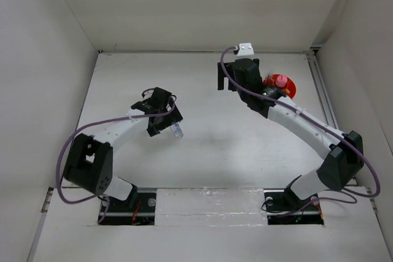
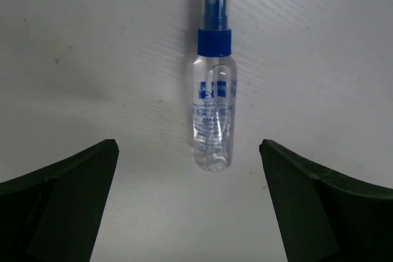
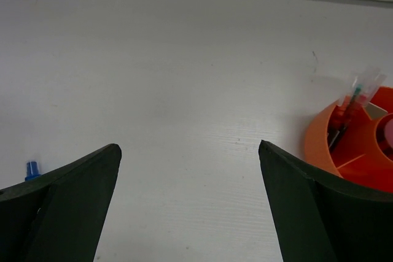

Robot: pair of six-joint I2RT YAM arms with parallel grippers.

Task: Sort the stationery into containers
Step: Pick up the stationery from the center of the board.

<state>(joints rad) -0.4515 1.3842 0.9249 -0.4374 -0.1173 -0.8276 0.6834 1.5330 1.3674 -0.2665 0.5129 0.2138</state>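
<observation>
The table [image 1: 202, 151] is white and walled on three sides. The left arm [image 1: 110, 133] reaches to mid-table on the left. The right arm [image 1: 301, 118] reaches to the far right area.

The tub [image 3: 320, 145] stands on the table at the far right. In the top view the right arm partly covers it. In the right wrist view it sits to the right of the right-hand finger, apart from it, and only its near part is in frame.

Left gripper [image 2: 187, 145]: the jaws stand fully apart. It holds nothing and touches nothing. Both fingers are clear of the bottle.

Right gripper [image 3: 188, 145]: the jaws stand fully apart. It holds nothing; only bare table shows between the fingers.

The bottle [image 2: 213, 115] lies flat on the table, centred in the left gripper's gap as the left wrist view shows it. Its blue cap [image 2: 215, 38] points away from the gripper. Its base lies level with the fingertips.

The pens [image 3: 344, 121] lean in a compartment at the tub's far-left side, tips past the rim. Their number cannot be told.

The cylinder [image 1: 280, 81] stands in the tub, pink cap up. Its compartment cannot be told.
</observation>
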